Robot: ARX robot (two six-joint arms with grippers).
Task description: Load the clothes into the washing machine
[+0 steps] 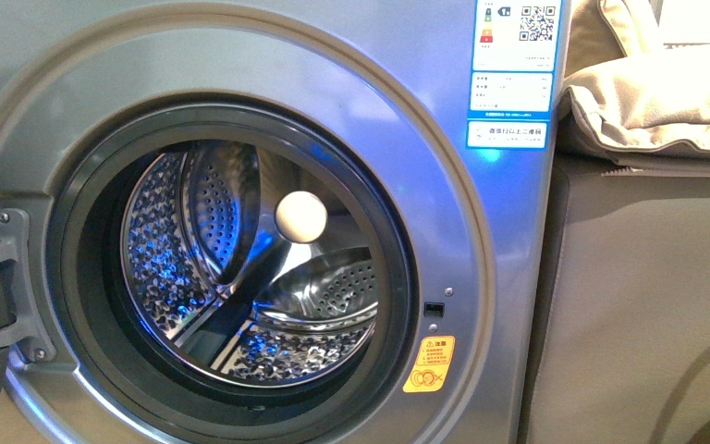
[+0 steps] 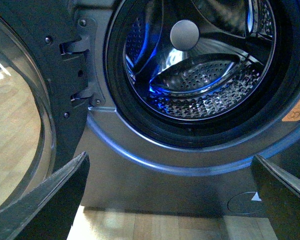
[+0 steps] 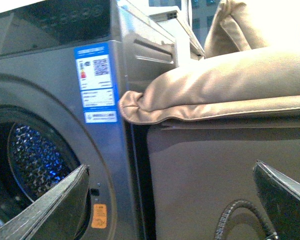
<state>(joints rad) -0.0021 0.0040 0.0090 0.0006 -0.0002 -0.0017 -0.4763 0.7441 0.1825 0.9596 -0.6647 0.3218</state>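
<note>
The silver-grey washing machine point(image 1: 490, 250) fills the front view, its round porthole open onto the shiny perforated drum point(image 1: 240, 277). No clothes show in any view, and the drum looks empty. In the left wrist view my left gripper point(image 2: 170, 156) is open and holds nothing. It faces the washing machine point(image 2: 155, 180) low, just below the drum point(image 2: 205, 85). My right gripper point(image 3: 170, 167) is open too, with nothing in it. It faces the seam between the washing machine point(image 3: 50, 100) and the cabinet beside it. Neither arm appears in the front view.
The porthole door point(image 2: 20, 110) hangs open on its hinge point(image 1: 5, 277) at the left. A grey-brown cabinet point(image 1: 638, 305) stands tight against the machine's right side, with a beige cushion point(image 1: 656, 92) on top. Wooden floor point(image 2: 155, 225) lies below the machine.
</note>
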